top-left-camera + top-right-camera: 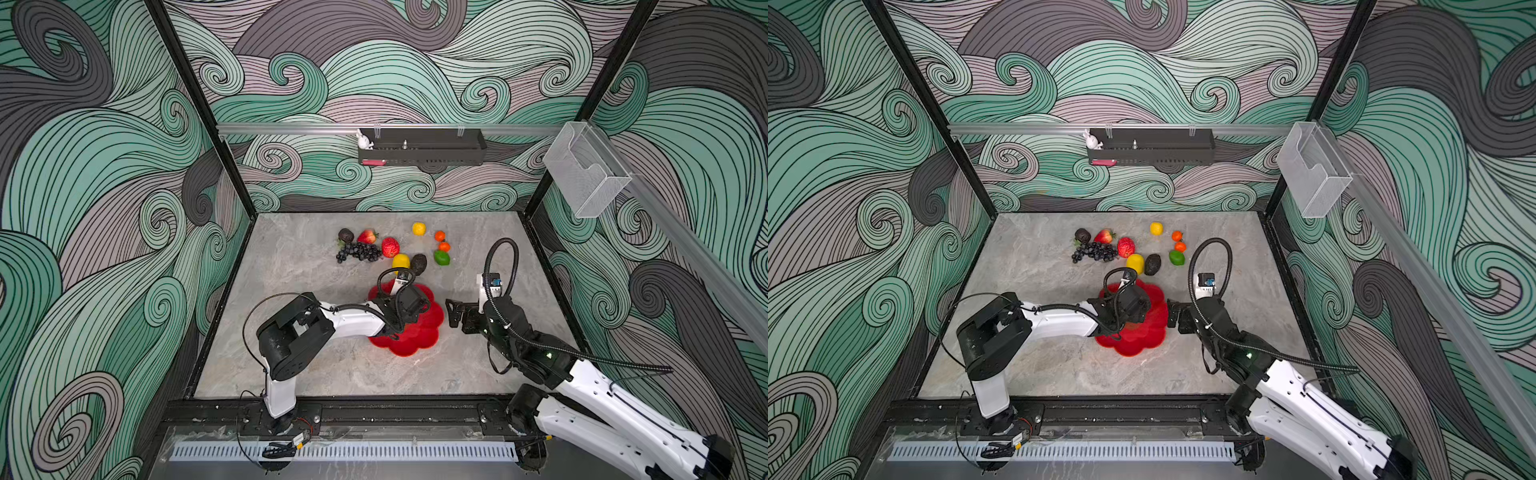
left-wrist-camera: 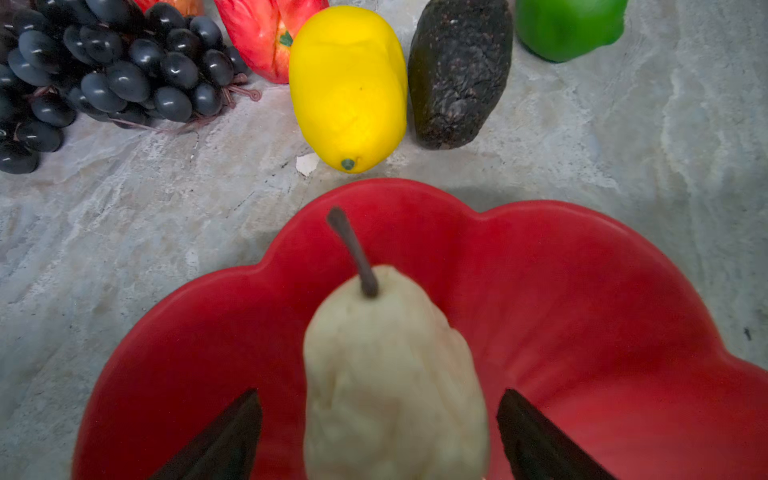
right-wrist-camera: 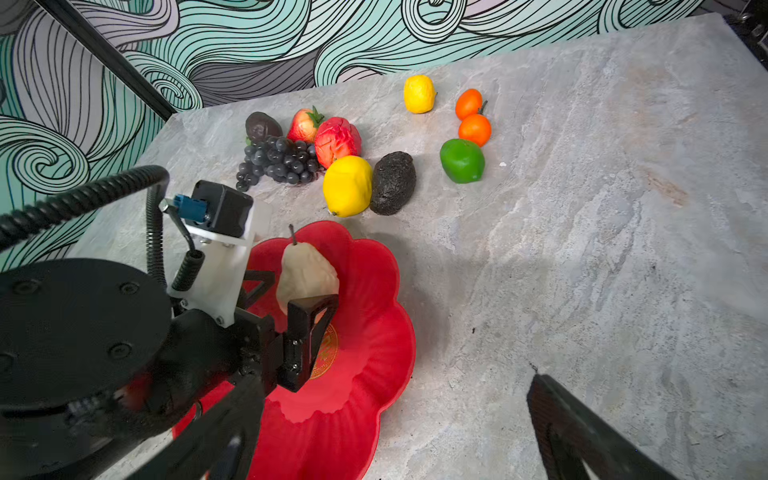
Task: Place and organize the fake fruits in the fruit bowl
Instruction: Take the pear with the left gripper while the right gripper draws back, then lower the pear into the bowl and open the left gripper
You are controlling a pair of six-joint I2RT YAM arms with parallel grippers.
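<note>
**Enclosure.** Three walls papered in a swirling wave pattern of teal, grey and mauve with black lines. Black frame posts stand at the rear corners.
- Rear wall: an aluminium rail carries a black wall tray, with a white rabbit figurine at its left end.
- Right wall: a clear bin, hung on a rail.

**Surface.** Table with a grey marbled, matt top. One small white fleck lies beside the large lemon. A black mounting rail runs along the front edge.

**Contents.**
- Fruit bowl: red with a scalloped rim, near the table's middle, with a gold emblem on its floor.
- Pear: beige, in the bowl, stem toward the large lemon.
- Loose on the table behind the bowl:
  - grapes
  - rear avocado
  - strawberry
  - apple
  - large lemon, just beside the near avocado
  - lime
  - two oranges
  - small lemon

**Arms.**
- Left pincer: over the bowl, spread wide, with a finger on each side of the pear and a gap on both sides.
- Right pincer: just beside the bowl's right rim, spread wide and holding nothing.
</note>
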